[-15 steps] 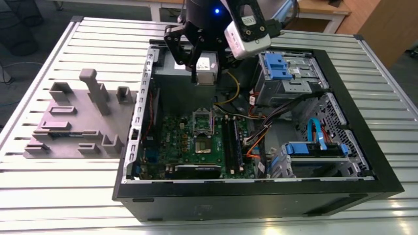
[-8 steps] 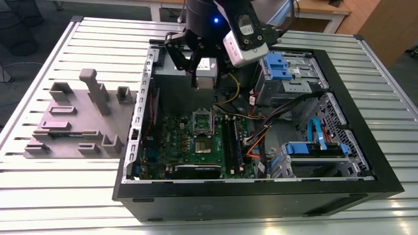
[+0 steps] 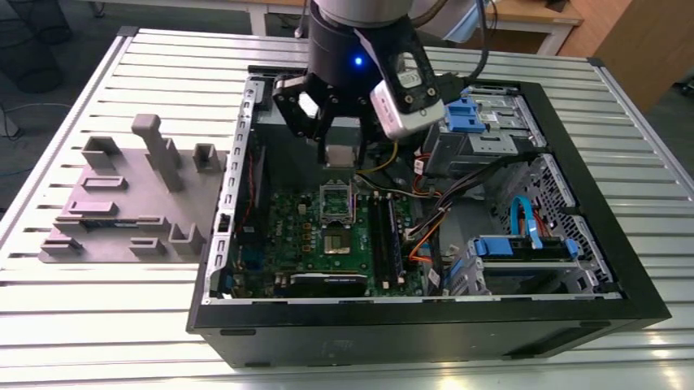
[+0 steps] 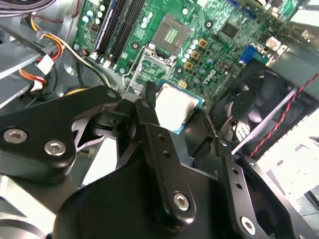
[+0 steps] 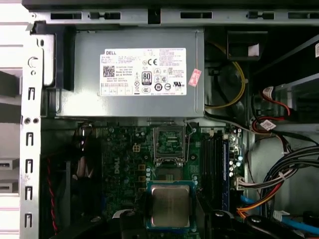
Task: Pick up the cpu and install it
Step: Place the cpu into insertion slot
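Above the open case [image 3: 434, 315], my pincer [image 3: 340, 148] grips the cpu [image 3: 340, 158] (silver top up); I'd align it squarely with the socket [image 3: 335, 203].

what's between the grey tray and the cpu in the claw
In the exterior view, the computer case's metal side wall stands between the tray and the cpu, which the claw holds above the motherboard.

Bright even room light, glare on the slatted table [image 3: 109, 325], computer case [image 3: 434, 333] interior in dim shadow
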`<state>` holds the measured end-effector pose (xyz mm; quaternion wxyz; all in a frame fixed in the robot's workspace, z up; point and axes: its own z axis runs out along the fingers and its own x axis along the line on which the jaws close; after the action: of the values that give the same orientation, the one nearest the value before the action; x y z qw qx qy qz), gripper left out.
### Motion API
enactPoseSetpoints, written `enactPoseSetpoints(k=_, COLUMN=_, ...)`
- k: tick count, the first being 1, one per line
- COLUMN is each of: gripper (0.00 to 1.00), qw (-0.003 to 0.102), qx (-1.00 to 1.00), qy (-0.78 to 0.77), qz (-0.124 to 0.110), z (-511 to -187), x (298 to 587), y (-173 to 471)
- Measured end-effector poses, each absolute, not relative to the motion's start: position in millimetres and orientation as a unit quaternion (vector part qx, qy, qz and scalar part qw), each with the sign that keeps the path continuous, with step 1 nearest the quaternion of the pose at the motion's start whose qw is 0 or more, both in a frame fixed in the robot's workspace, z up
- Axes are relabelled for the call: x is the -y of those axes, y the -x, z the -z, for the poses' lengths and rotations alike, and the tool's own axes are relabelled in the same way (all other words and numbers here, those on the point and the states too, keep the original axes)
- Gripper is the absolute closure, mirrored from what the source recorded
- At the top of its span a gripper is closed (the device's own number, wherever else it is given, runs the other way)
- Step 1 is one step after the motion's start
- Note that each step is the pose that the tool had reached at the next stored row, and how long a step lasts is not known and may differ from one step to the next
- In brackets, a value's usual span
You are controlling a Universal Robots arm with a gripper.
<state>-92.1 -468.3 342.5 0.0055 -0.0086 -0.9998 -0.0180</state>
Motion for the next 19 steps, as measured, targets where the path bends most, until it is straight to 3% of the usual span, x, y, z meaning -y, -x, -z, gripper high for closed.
enactPoseSetpoints(k=19, gripper=0.53, qw=0.006, qx=1.000, qy=0.012, qz=0.018, z=-308, x=474, y=85)
